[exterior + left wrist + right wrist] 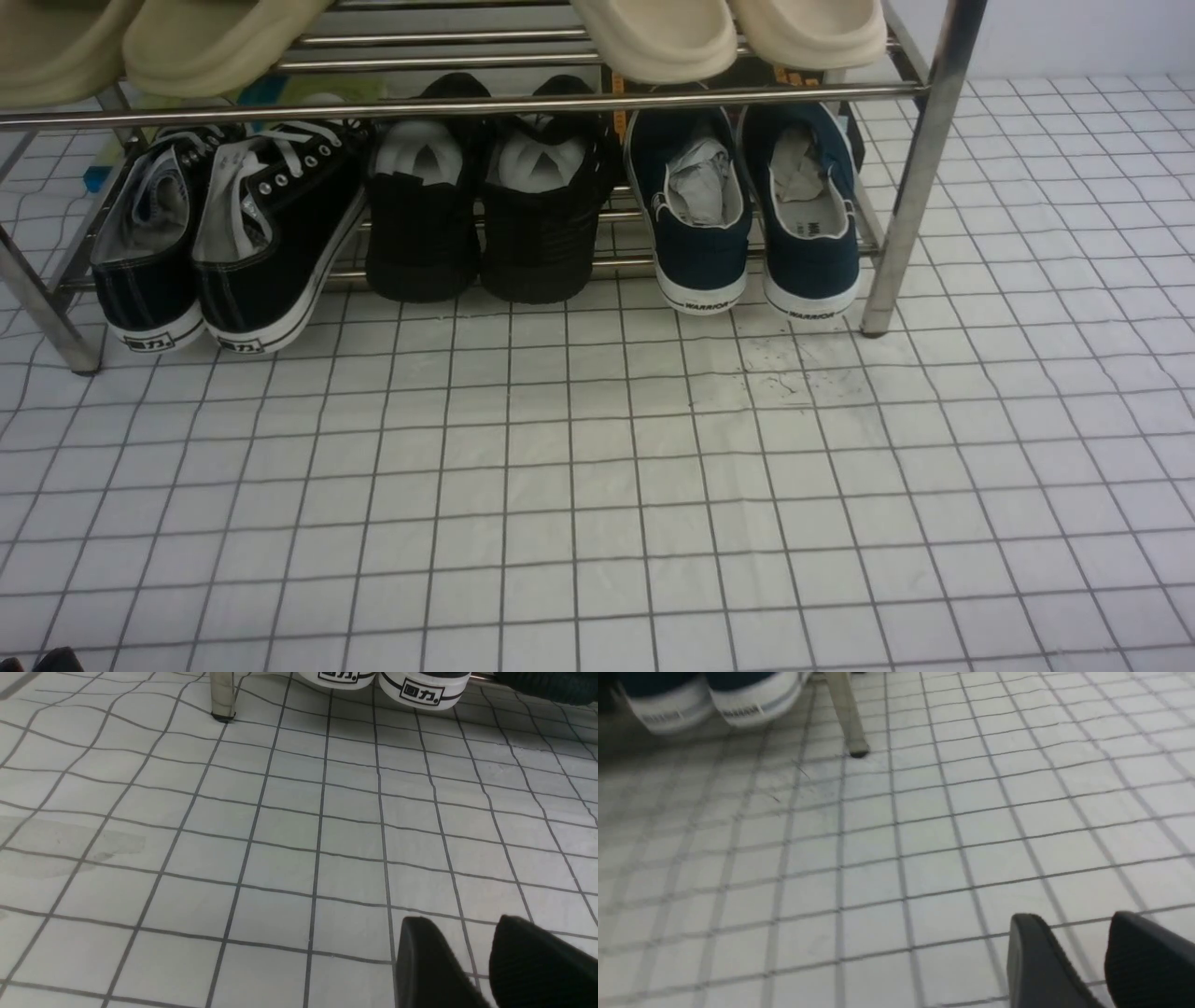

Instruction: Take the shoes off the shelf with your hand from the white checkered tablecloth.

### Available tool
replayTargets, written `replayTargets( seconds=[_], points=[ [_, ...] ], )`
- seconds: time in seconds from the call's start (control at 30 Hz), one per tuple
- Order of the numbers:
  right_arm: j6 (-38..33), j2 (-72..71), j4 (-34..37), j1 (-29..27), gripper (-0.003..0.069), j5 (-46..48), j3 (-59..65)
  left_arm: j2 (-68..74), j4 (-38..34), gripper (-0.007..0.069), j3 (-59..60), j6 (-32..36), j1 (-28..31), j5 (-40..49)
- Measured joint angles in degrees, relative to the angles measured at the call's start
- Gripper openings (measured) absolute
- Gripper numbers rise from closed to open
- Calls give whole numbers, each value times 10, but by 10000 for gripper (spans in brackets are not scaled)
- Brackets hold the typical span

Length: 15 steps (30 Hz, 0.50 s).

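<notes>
The shoes, a navy slip-on pair (700, 219) (810, 215) with white "WARRIOR" soles, stand heels outward at the right end of the shelf's lower tier. The chrome shelf (920, 168) stands on the white checkered tablecloth (597, 485). In the right wrist view the navy shoes' heels (738, 700) show far ahead, beside a shelf leg (847, 718). My right gripper (1073, 917) hovers over bare cloth, open, with nothing between its fingers. My left gripper (462, 921) is open too, over cloth some way in front of the black sneakers' heels (420, 688). Only my left gripper's fingertips show in the front view, at the bottom left corner.
Black lace-up sneakers (233, 233) fill the lower tier's left end and all-black high-tops (485, 205) its middle. Beige slippers (728, 33) lie on the upper bars. Shelf legs (56, 317) stand at both front corners. A faint grey stain (60, 847) marks the cloth.
</notes>
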Motion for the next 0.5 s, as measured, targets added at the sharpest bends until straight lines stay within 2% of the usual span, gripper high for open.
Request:
replayTargets(
  seconds=[0.07, 0.2, 0.4, 0.5],
  points=[
    [55, 0, 89, 0, 239, -3, 2, 0, 0, 239, 0, 0, 0, 0],
    [101, 0, 197, 0, 239, -4, 2, 0, 0, 239, 0, 0, 0, 0],
    [99, 0, 281, 0, 239, -15, 2, 0, 0, 239, 0, 0, 0, 0],
    [69, 0, 286, 0, 218, -15, -15, 0, 0, 239, 0, 0, 0, 0]
  ],
)
